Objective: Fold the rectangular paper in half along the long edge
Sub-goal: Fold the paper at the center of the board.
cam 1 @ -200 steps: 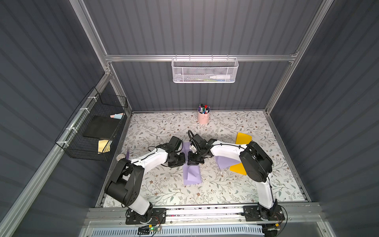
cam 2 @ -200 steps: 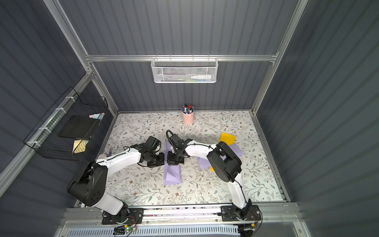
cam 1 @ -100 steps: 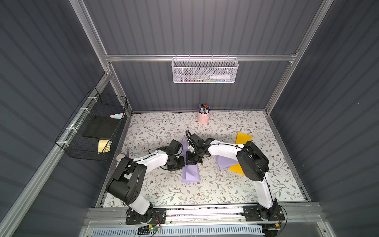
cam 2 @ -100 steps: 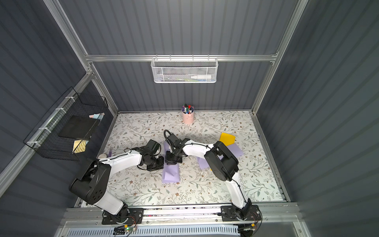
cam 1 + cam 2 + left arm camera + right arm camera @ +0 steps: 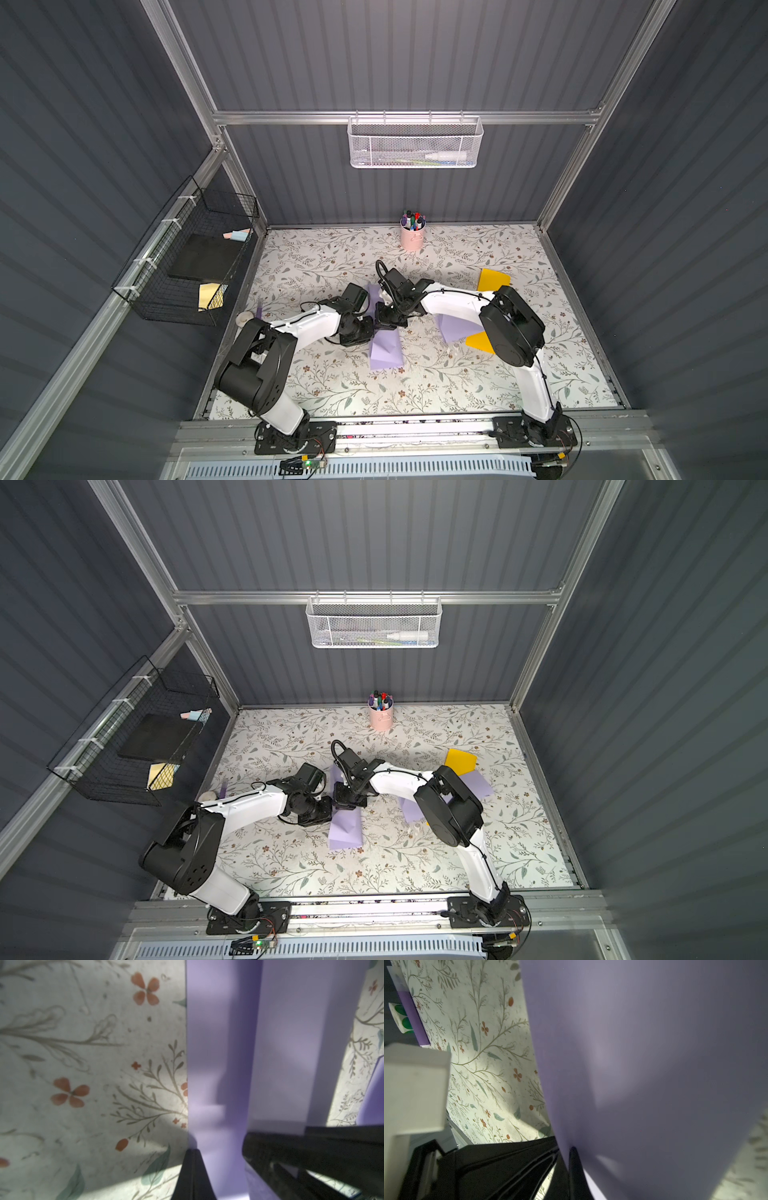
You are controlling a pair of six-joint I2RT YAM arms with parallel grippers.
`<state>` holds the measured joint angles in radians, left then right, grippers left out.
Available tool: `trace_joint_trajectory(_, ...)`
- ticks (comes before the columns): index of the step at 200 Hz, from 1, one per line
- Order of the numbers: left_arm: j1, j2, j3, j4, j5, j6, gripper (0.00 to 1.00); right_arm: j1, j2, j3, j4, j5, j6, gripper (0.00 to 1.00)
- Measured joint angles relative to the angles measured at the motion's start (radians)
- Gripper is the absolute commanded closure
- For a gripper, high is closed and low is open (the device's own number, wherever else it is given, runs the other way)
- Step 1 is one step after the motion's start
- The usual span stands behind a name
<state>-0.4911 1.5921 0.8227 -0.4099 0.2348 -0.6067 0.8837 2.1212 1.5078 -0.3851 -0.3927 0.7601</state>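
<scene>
Paper (image 5: 386,351), a lilac sheet, is lying in the middle of the bench (image 5: 457,386), running near to far, and both arms are meeting over its middle in both top views. Its near part is resting on the bench with a soft ridge rising along it, and a far strip is showing between the arms.

The left hand (image 5: 192,1154) is clenching on the sheet's left edge, its fingers pressed together with the edge running into them. The right hand (image 5: 570,1152) is likewise pinching the sheet, which is billowing up from its tips and filling most of the right wrist view. In the left wrist view a second, paler lilac layer is overlapping part of the sheet, and its free edge is stopping short of the pinched edge.

Judging from this, the fold is under way but not finished. One part is coming over the other, the edges are not yet lining up, and no sharp crease is showing. What is remaining looks like bringing the long edges together, laying the flap flat and pressing the crease. Spare sheets (image 5: 453,328), lilac and yellow, are lying apart on the right.
</scene>
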Motion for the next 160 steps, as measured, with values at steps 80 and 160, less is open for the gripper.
trace_joint_trajectory(80,0.0,-0.003,0.0,-0.01,-0.008,-0.007,1.0,-0.001,0.06,0.0,0.041,-0.026,0.016,0.84)
trace_joint_trajectory(160,0.006,-0.011,0.0,-0.031,-0.033,-0.014,1.0,-0.001,0.055,0.002,0.076,-0.058,0.019,0.58)
